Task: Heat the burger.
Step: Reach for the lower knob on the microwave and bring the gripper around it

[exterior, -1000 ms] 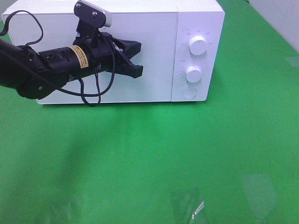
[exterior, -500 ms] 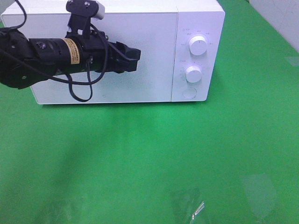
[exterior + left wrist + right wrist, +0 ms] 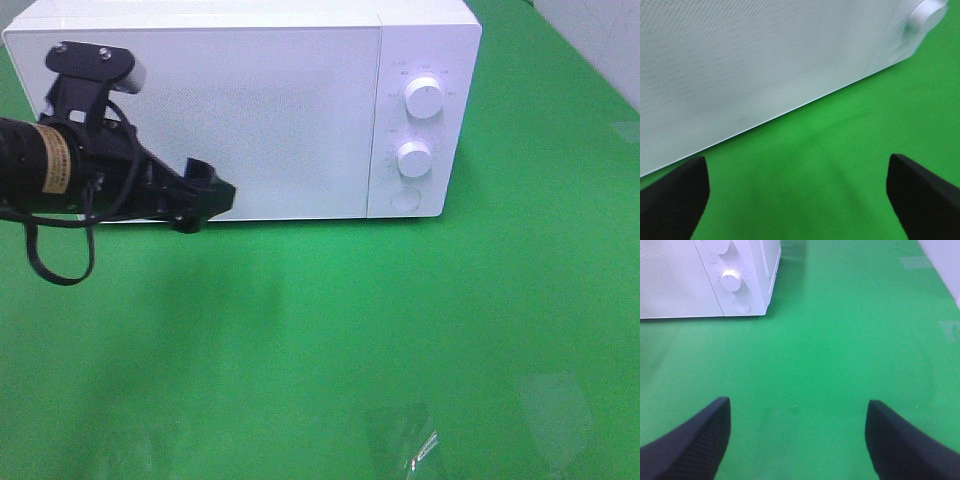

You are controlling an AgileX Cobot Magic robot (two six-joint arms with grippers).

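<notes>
Microwave (image 3: pixel 240 110), white with its door shut, stands at 12 o'clock on the green worktop (image 3: pixel 400 330). The burger shows in no view, so its look and place cannot be told. On the control panel, at 3 o'clock of the door, sit an upper knob (image 3: pixel 424 97), a lower knob (image 3: pixel 413 158) and a round button (image 3: pixel 405 199). The small markings around the knobs are too fine to read.

The left hand (image 3: pixel 205 195) hangs at 9 o'clock, before the door's lower edge. It is released, its fingers (image 3: pixel 675 195) wide apart with nothing between them. A yellow label (image 3: pixel 55 165) wraps the left arm; its print is unreadable. The right hand (image 3: pixel 797 440) is likewise released and empty, over the worktop and well apart from the microwave.
</notes>
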